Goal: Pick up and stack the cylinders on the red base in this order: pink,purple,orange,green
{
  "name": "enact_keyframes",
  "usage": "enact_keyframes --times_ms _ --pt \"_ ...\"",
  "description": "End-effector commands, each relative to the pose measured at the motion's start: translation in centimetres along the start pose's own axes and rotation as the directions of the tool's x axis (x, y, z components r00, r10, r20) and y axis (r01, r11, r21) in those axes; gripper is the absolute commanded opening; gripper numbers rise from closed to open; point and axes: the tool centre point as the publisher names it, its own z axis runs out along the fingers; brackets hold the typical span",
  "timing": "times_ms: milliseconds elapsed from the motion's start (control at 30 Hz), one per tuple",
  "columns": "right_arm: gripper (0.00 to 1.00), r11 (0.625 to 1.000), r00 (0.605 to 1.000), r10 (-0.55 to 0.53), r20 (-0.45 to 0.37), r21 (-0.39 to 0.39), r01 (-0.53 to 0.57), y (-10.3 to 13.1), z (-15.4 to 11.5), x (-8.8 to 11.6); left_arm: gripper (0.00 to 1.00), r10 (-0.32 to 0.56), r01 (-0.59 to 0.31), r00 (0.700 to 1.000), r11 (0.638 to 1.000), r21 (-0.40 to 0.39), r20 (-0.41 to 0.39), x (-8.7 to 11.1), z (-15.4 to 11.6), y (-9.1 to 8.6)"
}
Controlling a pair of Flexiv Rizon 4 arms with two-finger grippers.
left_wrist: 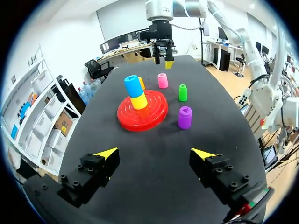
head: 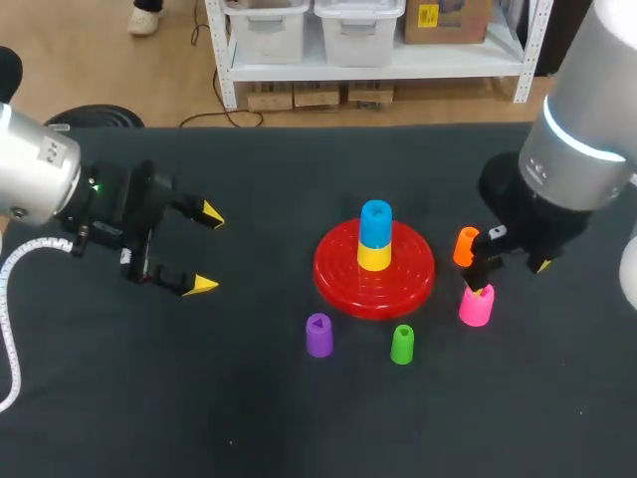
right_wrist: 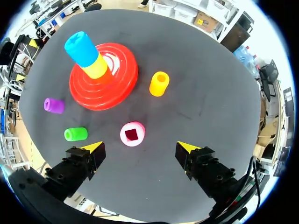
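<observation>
Black table [head: 249,418], flat top. The red base [head: 338,277] sits near the middle. Four cylinders stand upright directly on the top, none touching the base. The purple [head: 318,336] and green [head: 402,345] are on the robot's side of it, apart from each other. The pink [head: 476,309] and orange [head: 465,246] are to its right, orange farther back.

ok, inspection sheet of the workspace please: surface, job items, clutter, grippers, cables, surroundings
Surface: black table, nothing spilled.
Job's things: red base carries yellow cylinder with blue cylinder on top; pink cylinder, purple cylinder, orange cylinder and green cylinder stand loose around it.
Clutter: nothing seen.
Grippers: left gripper open, empty, away from the base; right gripper open over the pink cylinder, not gripping it.
Cables: white cable loops from the left arm.
Surroundings: nothing seen reaching over the table.
</observation>
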Motion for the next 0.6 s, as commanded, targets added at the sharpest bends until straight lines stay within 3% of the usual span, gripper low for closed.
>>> enact_keyframes --times_ms 33,600 --pt "1.0 1.0 1.0 -0.016 -0.019 0.0 0.016 0.3 1.2 -0.9 1.0 0.002 -0.002 1.0 1.0 0.001 0.002 0.1 0.0 0.1" --pt "1.0 0.998 0.992 -0.06 -0.112 -0.003 0.06 1.3 4.3 -0.8 1.0 0.002 -0.002 1.0 1.0 0.001 0.002 0.1 0.0 0.1"
